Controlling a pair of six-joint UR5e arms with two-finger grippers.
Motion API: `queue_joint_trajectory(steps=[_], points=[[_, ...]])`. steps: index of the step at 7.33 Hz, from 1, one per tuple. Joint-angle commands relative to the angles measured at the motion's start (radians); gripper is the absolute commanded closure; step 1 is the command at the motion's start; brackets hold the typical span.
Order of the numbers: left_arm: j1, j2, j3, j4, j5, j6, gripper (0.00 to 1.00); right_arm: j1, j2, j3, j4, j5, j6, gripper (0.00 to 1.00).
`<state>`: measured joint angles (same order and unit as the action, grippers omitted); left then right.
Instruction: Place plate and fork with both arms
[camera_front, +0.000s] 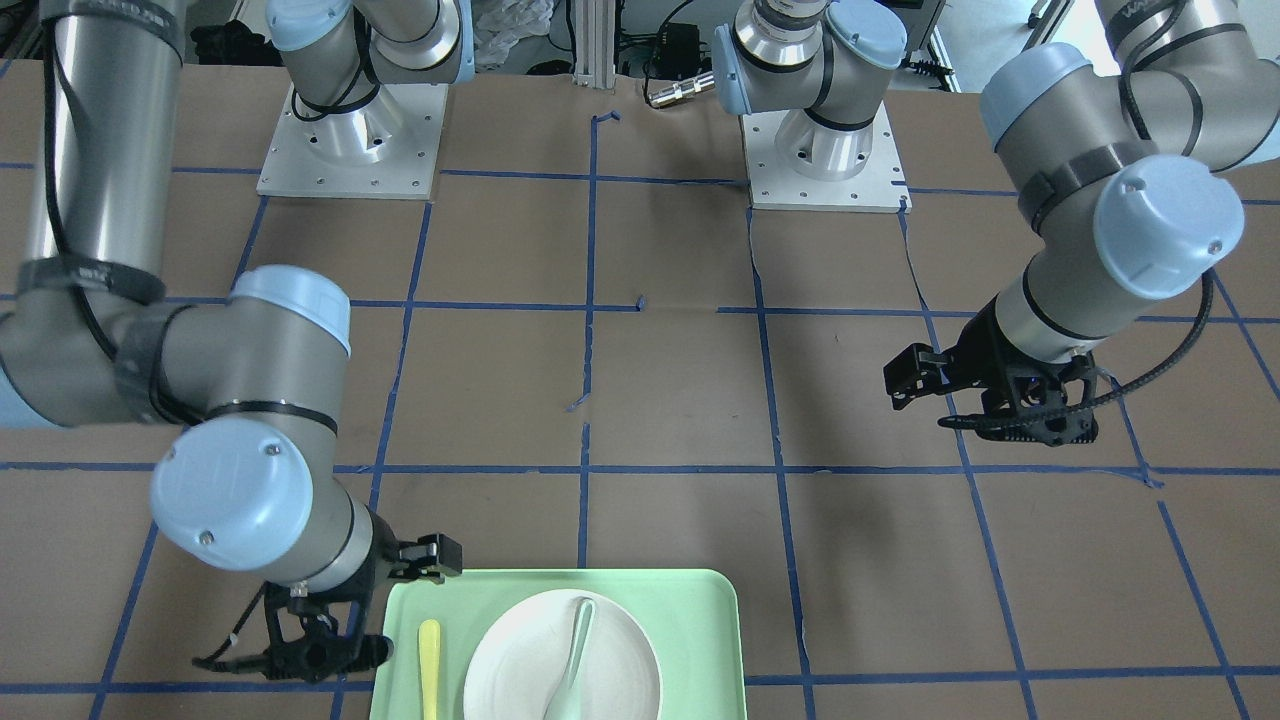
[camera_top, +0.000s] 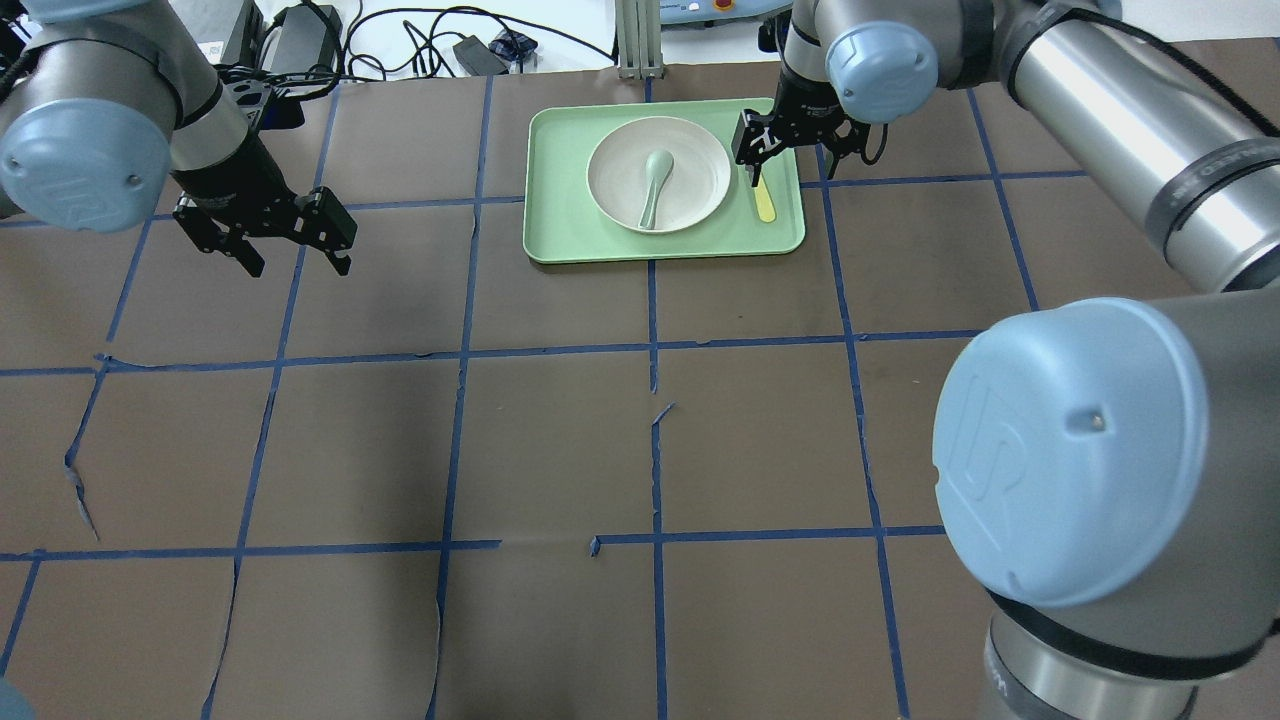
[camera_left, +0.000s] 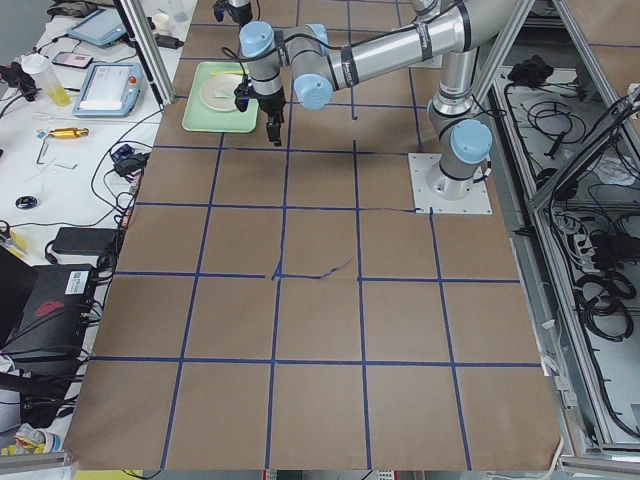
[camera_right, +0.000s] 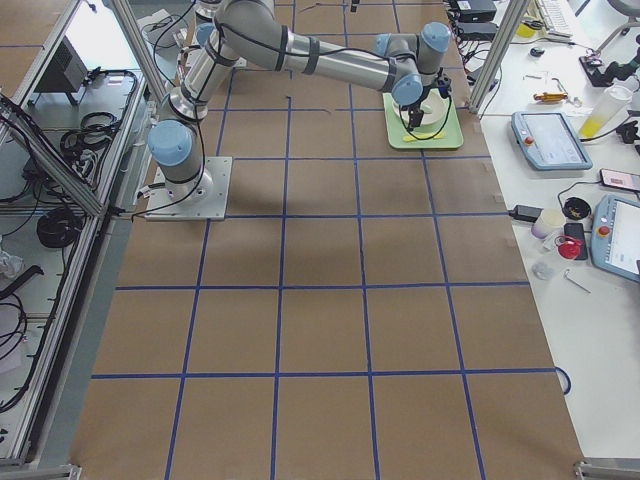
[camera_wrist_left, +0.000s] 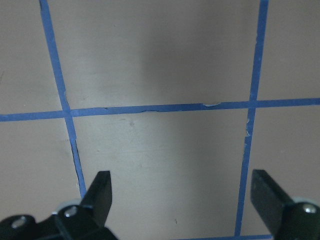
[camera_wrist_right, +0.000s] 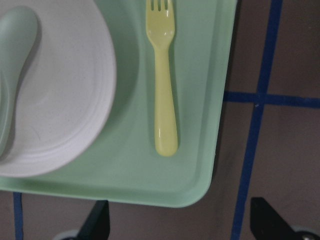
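Plate count: one – round, off-white, seated on the single light-green tray at the far edge of the table. Fork count: one – yellow, flat on the tray floor between the plate and the rim on the robot's right. One pale grey-green spoon lay inside the plate.

Two grippers were present. The right gripper hung over the fork end of the tray with its jaws spread wide and nothing between them. The left gripper stood well apart from the tray over bare table, its jaws equally wide and empty.

View differences:
- The right wrist view showed the fork's tines and a strip of tray floor separating fork from plate; the overhead view hid the tine end behind the right gripper.
- The left wrist view showed only brown table cover, blue tape lines and the two fingertips.
- The front-facing view cut off the near parts of tray, plate and fork at its lower edge.
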<state>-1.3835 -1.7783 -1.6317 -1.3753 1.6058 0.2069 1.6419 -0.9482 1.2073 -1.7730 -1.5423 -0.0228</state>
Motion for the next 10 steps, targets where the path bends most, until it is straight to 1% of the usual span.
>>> queue_joint_trajectory(steps=[1,2,3,4,5,6,8,9,10], points=[[0.000,0.062,0.000,-0.028,0.101,-0.009,0.00,-0.005,-0.206,0.078,0.144,-0.063,-0.014,0.00],[0.000,0.086,0.003,-0.030,0.103,-0.009,0.00,-0.016,-0.266,0.118,0.212,-0.093,-0.016,0.00],[-0.003,0.097,-0.008,-0.030,0.099,-0.017,0.00,-0.019,-0.340,0.135,0.257,-0.152,-0.017,0.00],[-0.011,0.100,-0.011,-0.031,0.097,-0.050,0.00,-0.014,-0.381,0.136,0.292,-0.148,-0.002,0.00],[-0.011,0.111,0.004,-0.068,0.064,-0.085,0.00,-0.001,-0.409,0.138,0.329,-0.139,0.003,0.00],[-0.021,0.105,0.007,-0.074,0.045,-0.098,0.00,0.004,-0.411,0.141,0.334,-0.071,0.041,0.00],[-0.089,0.099,0.041,-0.100,0.017,-0.170,0.00,0.009,-0.409,0.146,0.339,-0.061,0.053,0.00],[-0.123,0.097,0.062,-0.108,-0.001,-0.172,0.00,0.018,-0.411,0.175,0.328,-0.059,0.058,0.00],[-0.147,0.093,0.065,-0.108,-0.042,-0.172,0.00,0.024,-0.411,0.210,0.304,-0.067,0.058,0.00]])
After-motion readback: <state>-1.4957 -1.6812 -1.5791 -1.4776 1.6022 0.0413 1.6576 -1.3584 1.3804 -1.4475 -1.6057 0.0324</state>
